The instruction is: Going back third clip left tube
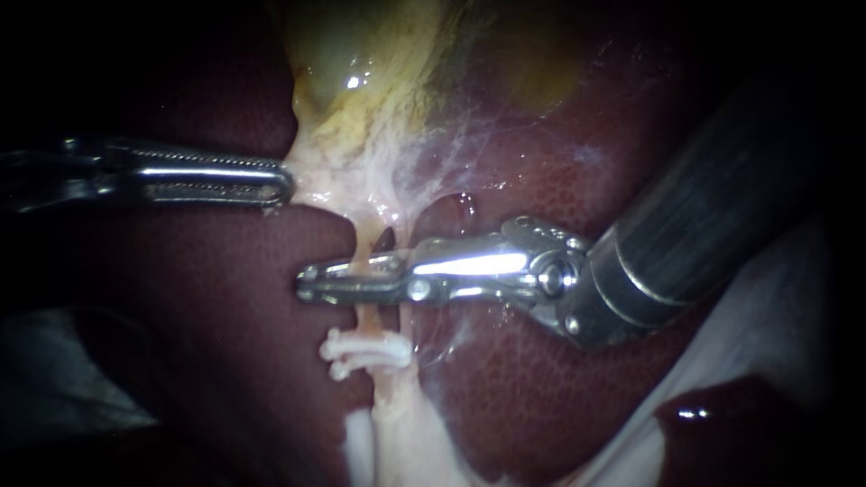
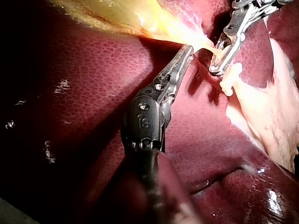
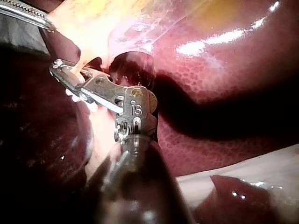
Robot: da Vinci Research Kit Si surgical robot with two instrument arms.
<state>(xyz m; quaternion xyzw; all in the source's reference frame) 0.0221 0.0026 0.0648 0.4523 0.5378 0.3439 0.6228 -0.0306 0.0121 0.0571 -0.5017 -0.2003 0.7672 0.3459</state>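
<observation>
Right instrument (image 1: pixel 307 282) is lying crosswise over the liver (image 1: pixel 225 298), and its jaws are only a narrow crack apart. The left tube (image 1: pixel 364 317) runs straight through that gap, so the jaws straddle it from both sides. I honestly can't see them pinching it: the right wrist view shows the same slim gap with the tube threaded through, so I'm calling that open, just barely. Can't tell if there's anything loaded inside the jaws.

The white clips (image 1: pixel 370 352) sit on the left tube just below those jaws, close but not touching the metal. It looks like two stacked together; I can't count them for sure.

Left instrument (image 1: pixel 287 180) is a different story. Its toothed jaws are clamped at the tips on the pale tissue (image 1: pixel 343 180) right under the gallbladder (image 1: pixel 361 54), and that tissue looks stretched sideways toward it. In the left wrist view the jaws lie together, with the tip buried in that yellowish edge.
</observation>
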